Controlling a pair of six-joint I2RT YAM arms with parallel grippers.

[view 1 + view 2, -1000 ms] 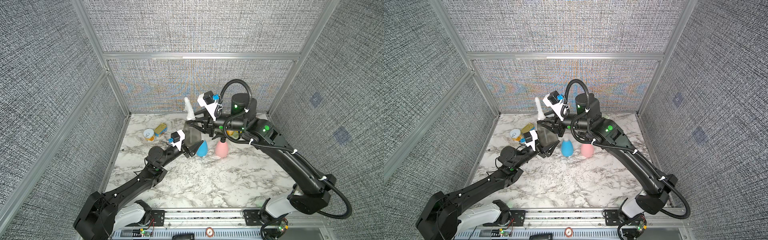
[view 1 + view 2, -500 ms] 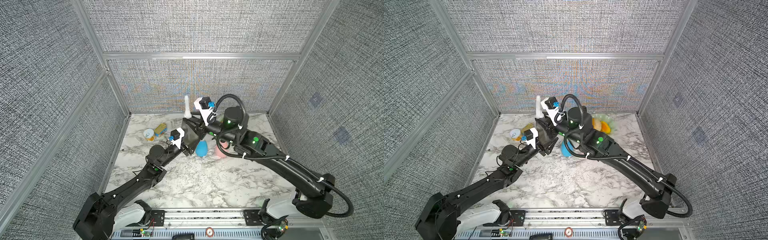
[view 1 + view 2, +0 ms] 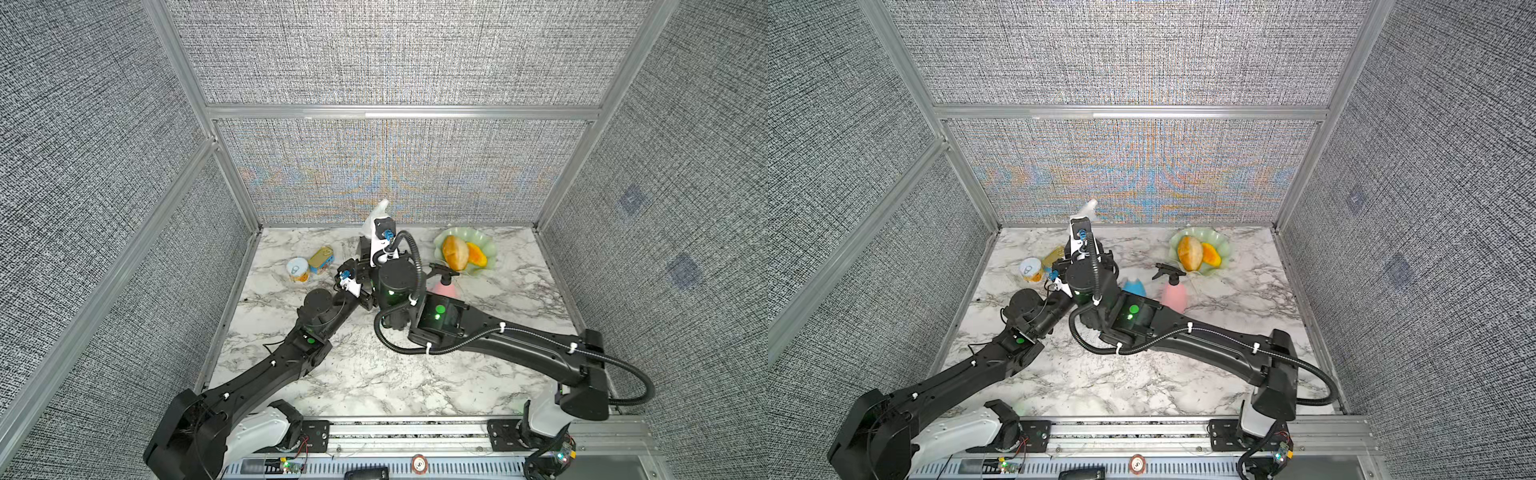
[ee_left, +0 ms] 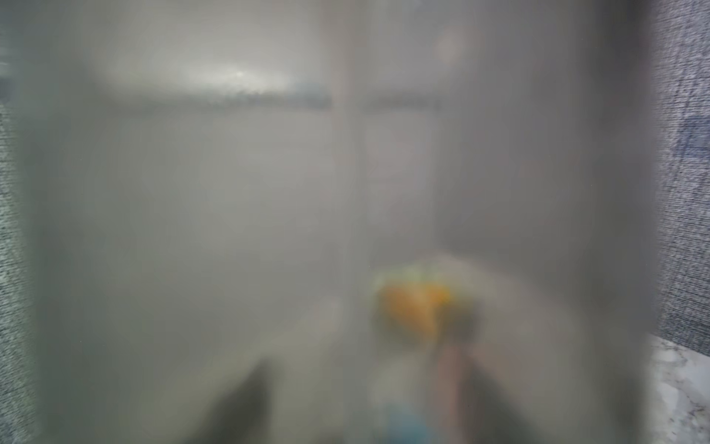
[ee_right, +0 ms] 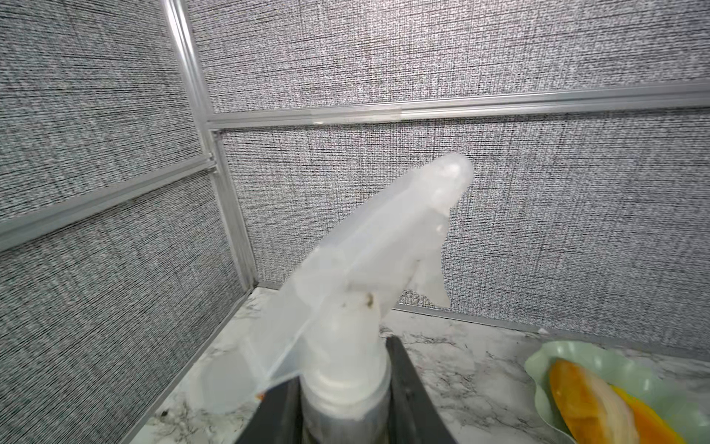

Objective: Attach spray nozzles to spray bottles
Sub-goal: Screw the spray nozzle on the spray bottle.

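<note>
1. Arms converge at the back of the marble table (image 3: 1142, 386). The right gripper (image 5: 345, 392) is clamped on the collar of a white spray nozzle (image 5: 365, 269), whose head pokes up near the rear wall in both top views.
2. The left gripper (image 3: 362, 286), largely hidden beneath the right wrist, appears to be grasping the smoky grey bottle (image 4: 269, 230). The bottle's cloudy wall fills the left wrist view, with blurred dark fingers on either side.
3. In the right wrist view the collar sits at the grey bottle's neck. Whether the thread has caught cannot be told.
4. Elsewhere, the pink bottle (image 3: 1173, 295) stands capped with the black nozzle (image 3: 1168, 271). The blue bottle (image 3: 1133, 286) stands just beside the right arm, its neck hidden.
5. Risk one: a tilted collar could cross-thread or ride up if turned off-axis.
6. Risk two: the soft bottle may twist within the left grip, so that turning tightens nothing.
7. Risk three: the crowded wrists could knock the blue bottle over.
</note>
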